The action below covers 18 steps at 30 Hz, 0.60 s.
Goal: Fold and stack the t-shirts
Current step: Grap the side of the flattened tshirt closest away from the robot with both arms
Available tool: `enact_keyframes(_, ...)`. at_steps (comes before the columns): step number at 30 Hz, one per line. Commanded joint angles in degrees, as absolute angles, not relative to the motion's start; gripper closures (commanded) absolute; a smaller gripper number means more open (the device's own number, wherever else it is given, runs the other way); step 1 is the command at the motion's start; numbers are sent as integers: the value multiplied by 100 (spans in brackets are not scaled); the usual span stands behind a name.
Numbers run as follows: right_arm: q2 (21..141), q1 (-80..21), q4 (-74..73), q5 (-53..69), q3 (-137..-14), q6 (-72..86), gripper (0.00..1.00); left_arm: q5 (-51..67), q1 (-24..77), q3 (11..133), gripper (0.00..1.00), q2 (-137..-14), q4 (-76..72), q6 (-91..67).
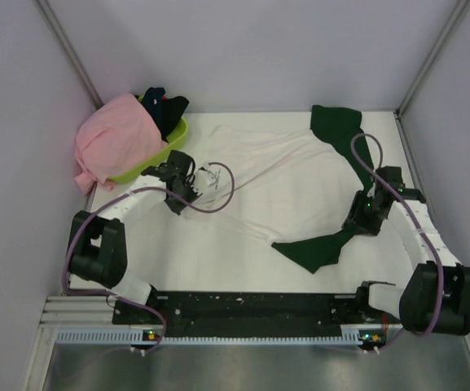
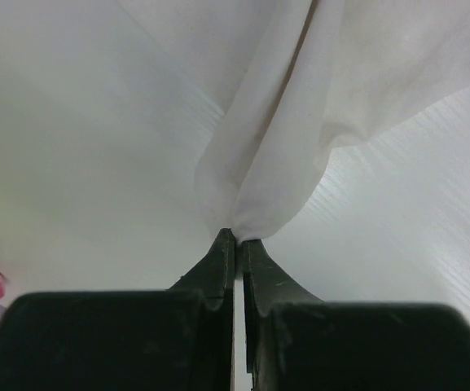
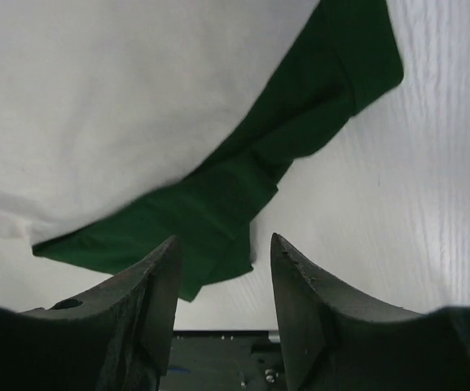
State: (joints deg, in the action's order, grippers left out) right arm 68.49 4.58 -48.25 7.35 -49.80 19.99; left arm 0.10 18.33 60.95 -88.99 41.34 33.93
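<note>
The white t-shirt [image 1: 283, 175] with dark green sleeves [image 1: 314, 248] lies spread and rumpled over the middle of the table. My left gripper [image 1: 187, 189] is shut on a pinch of its white cloth [image 2: 255, 191] at the shirt's left edge. My right gripper [image 1: 363, 220] is open and empty, just above the near green sleeve [image 3: 210, 212]. The second green sleeve [image 1: 336, 130] lies at the back right. A pink t-shirt [image 1: 112, 138] and dark shirts [image 1: 163, 104] are piled in the lime-green basket [image 1: 169, 147].
The basket stands at the table's back left corner, with the pink shirt hanging over its left rim. Grey walls close the back and sides. The arm bases and a black rail [image 1: 251, 305] run along the near edge.
</note>
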Motion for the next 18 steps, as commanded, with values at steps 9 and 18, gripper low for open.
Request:
enact_keyframes(9, 7162, 387, -4088, 722, -4175, 2681, 58, 123, 1846, 5801, 100, -8482, 3814, 3357)
enact_keyframes(18, 7620, 387, -3657, 378, -4140, 2610, 67, 141, 1846, 5810, 100, -8446, 3850, 3384)
